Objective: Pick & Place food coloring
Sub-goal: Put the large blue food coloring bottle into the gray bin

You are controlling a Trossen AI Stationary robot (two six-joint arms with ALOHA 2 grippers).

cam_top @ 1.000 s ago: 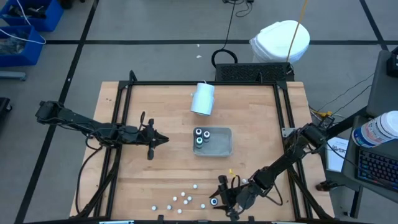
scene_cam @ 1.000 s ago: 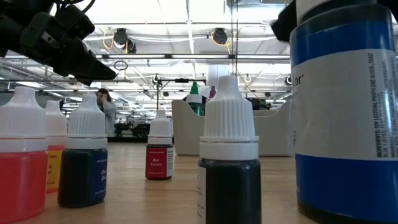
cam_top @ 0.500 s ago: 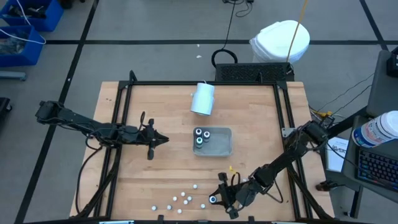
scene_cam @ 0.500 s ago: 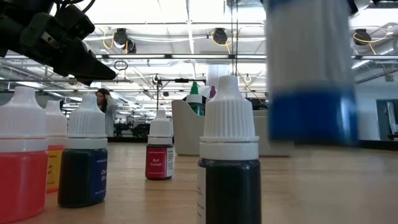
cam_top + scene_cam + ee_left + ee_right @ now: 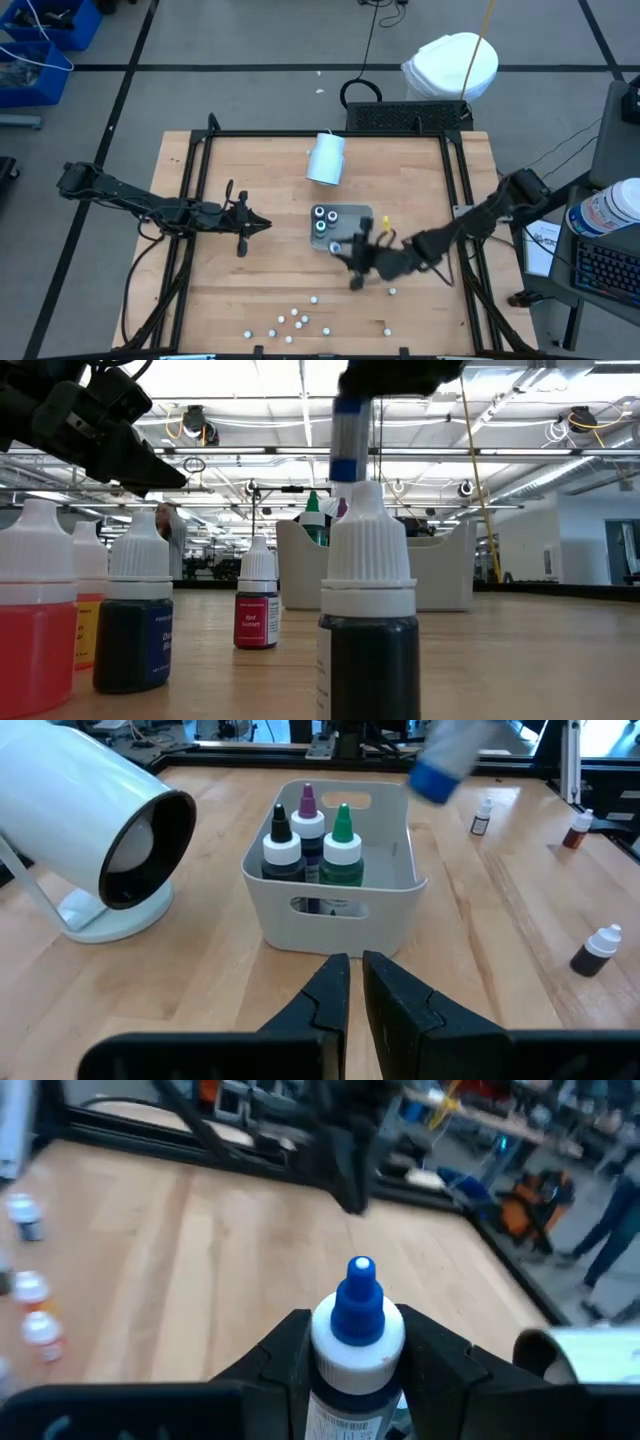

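Note:
My right gripper (image 5: 348,254) holds a blue-capped food coloring bottle (image 5: 358,1320) in the air, just at the near rim of the pale tray (image 5: 358,232). In the low view the bottle (image 5: 350,435) hangs high and blurred. The tray (image 5: 395,870) holds three bottles (image 5: 308,845), standing upright. Several more bottles (image 5: 295,320) stand loose near the table's front edge. My left gripper (image 5: 264,224) waits left of the tray, shut on nothing, its fingertips (image 5: 355,970) nearly together. My right gripper pinches the bottle between its two fingers (image 5: 285,1352), one on each side of the body just below the white collar (image 5: 325,1342). The fingers come about level from the table's right. The bottle is lifted clear, cap upward.
A white desk lamp stands on its base beyond the tray. Two loose bottles (image 5: 389,292) stand right of the front group. Black frame rails (image 5: 200,200) run along the table's left, right and far sides. Bare wood lies between the tray and the front bottles.
My right gripper has lifted the blue-capped bottle from the table near the front edge, then carried it up and toward the far edge to the tray's near rim, its wrist turning on the way. The bottle went from standing on the wood to hanging clear.

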